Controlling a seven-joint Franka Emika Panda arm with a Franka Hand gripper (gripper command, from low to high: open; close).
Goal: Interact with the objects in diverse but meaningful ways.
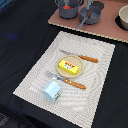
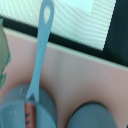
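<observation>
My end effector hangs over the pink board at the far edge of the scene, above a small grey pan; its fingers are spread. That wrist view looks down on a pale blue long handle with a hole at its end, running into a grey pan that holds something reddish-orange, perhaps the sausage, though it is too blurred to be sure. Beside the pan stands the grey two-handled pot. On the striped placemat the setting looks untouched: the yellow packet with its red label lies on the plate, a knife on the far side of it, a fork on the near side, and the light blue milk carton near the mat's front edge. I see no tomato. I judge the task at an early or middle stage: I am at the cookware, nothing is clearly lifted, and the packet, carton and cutlery are left to handle.
</observation>
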